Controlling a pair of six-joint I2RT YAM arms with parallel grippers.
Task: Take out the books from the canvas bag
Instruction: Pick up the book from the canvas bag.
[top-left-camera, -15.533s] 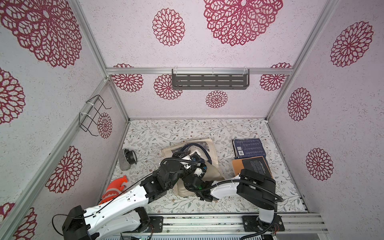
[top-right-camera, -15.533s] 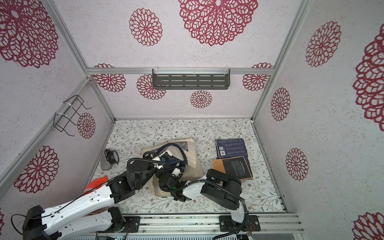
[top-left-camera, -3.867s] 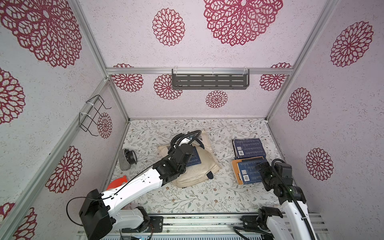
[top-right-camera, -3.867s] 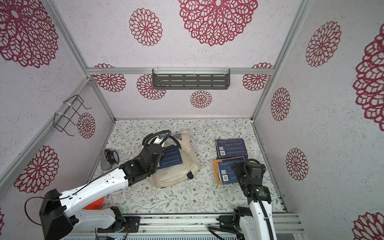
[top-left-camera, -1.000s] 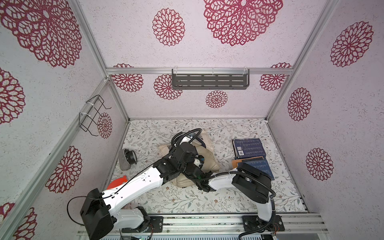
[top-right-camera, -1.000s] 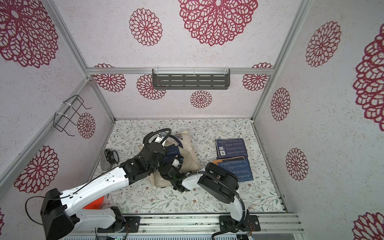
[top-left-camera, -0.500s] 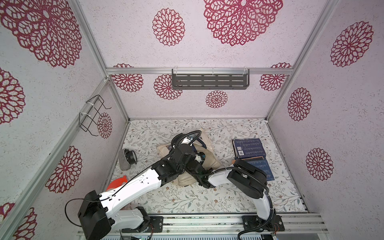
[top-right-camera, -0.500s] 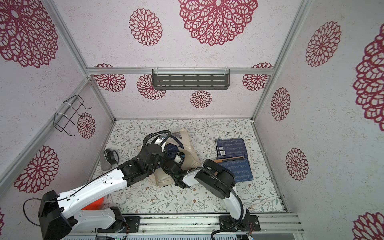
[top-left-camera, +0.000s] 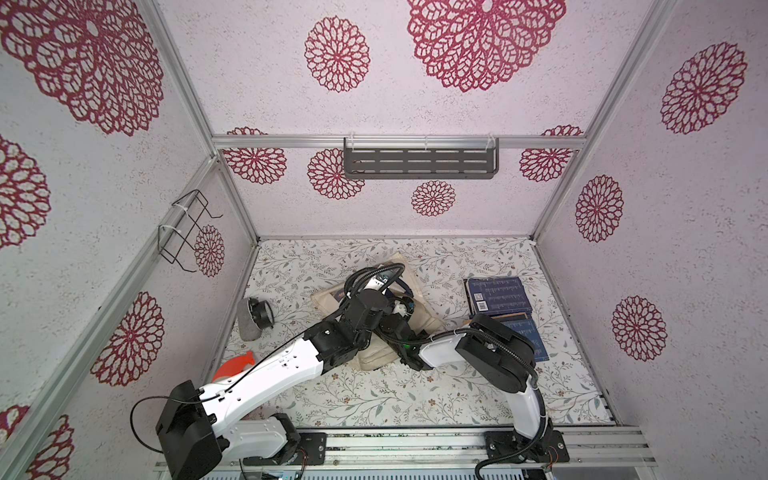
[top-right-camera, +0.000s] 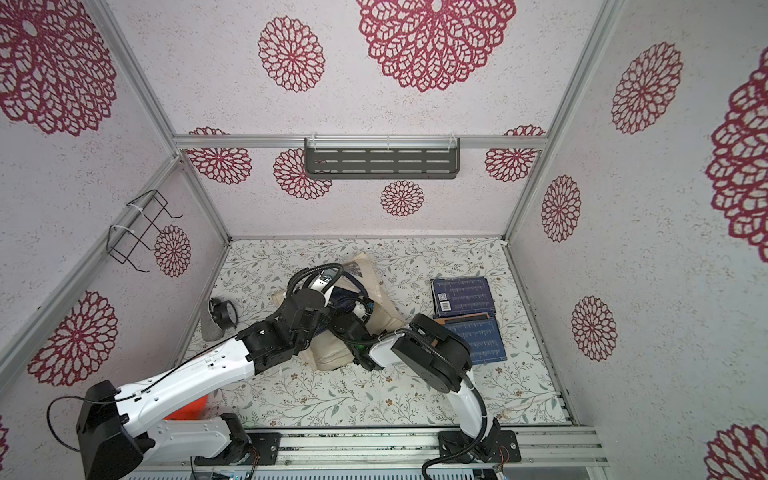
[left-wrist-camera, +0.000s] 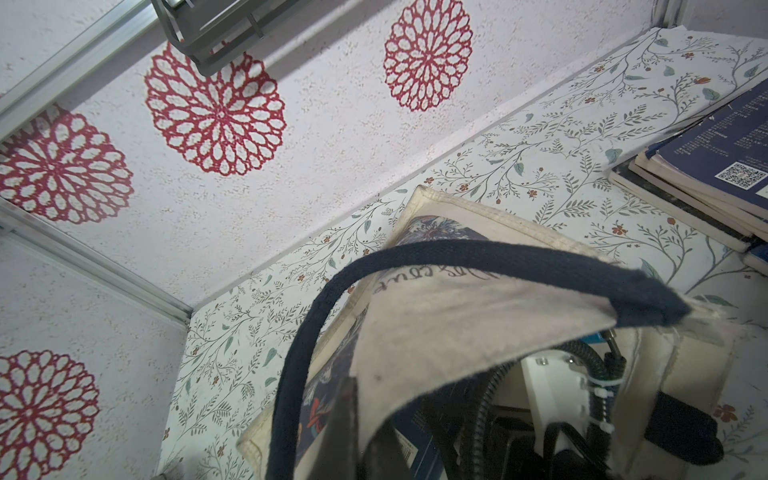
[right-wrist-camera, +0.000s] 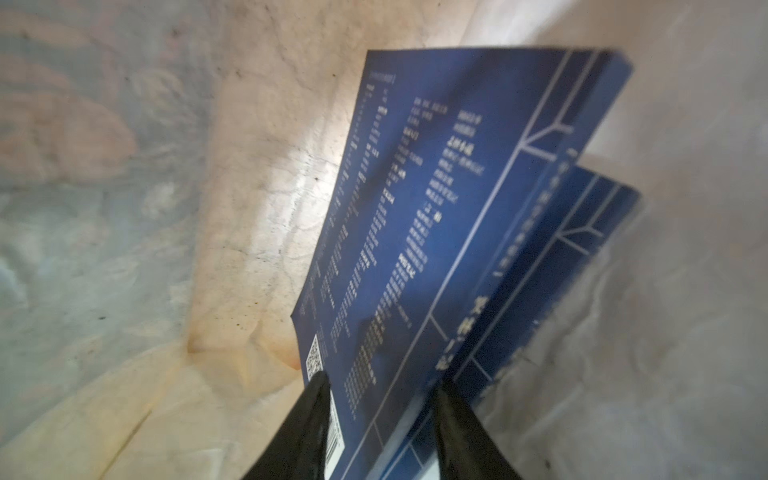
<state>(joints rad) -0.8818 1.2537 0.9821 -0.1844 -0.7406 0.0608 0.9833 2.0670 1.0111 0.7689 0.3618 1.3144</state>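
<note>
The cream canvas bag (top-left-camera: 376, 357) lies mid-table with its navy handle (left-wrist-camera: 478, 255) arched up. My left gripper (left-wrist-camera: 357, 415) is shut on the bag's upper fabric edge and holds the mouth open. My right arm reaches into that mouth, so its gripper is hidden in both top views. Inside the bag, in the right wrist view, my right gripper (right-wrist-camera: 382, 390) has its jaws on the near corner of a dark-blue book (right-wrist-camera: 436, 199). A second blue book (right-wrist-camera: 582, 232) lies under that one. Two stacks of books (top-left-camera: 498, 295) (top-left-camera: 528, 336) rest on the table to the right.
A grey object with a black ring (top-left-camera: 255, 318) sits by the left wall, and an orange object (top-left-camera: 235, 363) lies under my left arm. A wire rack (top-left-camera: 187, 228) hangs on the left wall. A grey shelf (top-left-camera: 419, 160) is fixed to the back wall.
My right arm has pushed further into the bag and its jaws have narrowed around the book. My left gripper still holds the bag's edge, shifted slightly toward the back.
</note>
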